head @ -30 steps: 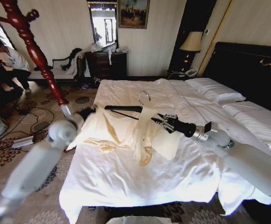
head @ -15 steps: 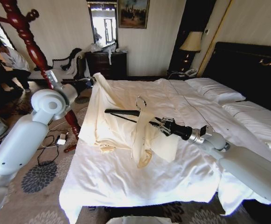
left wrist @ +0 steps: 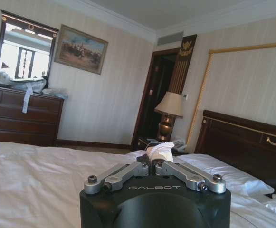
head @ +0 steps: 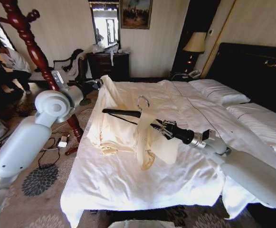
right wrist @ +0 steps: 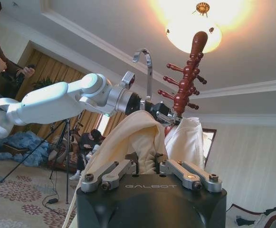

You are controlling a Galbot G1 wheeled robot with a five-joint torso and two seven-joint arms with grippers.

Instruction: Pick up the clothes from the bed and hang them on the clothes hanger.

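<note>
While the right gripper point(head: 157, 126) is clamping the hanger point(head: 123, 113) mid-frame above the bed point(head: 128, 185), the left gripper point(head: 98, 83) is pinching the shirt point(head: 111, 123), lifting it to drape over.

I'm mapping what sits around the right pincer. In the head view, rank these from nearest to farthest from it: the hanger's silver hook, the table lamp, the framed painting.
From the right pincer, which grips the hanger over the bed:
1. Silver hook of the clothes hanger: just above it, over the bed.
2. Table lamp: beyond the bed's head, toward the robot's right.
3. Framed painting: high on the far wall.
</note>
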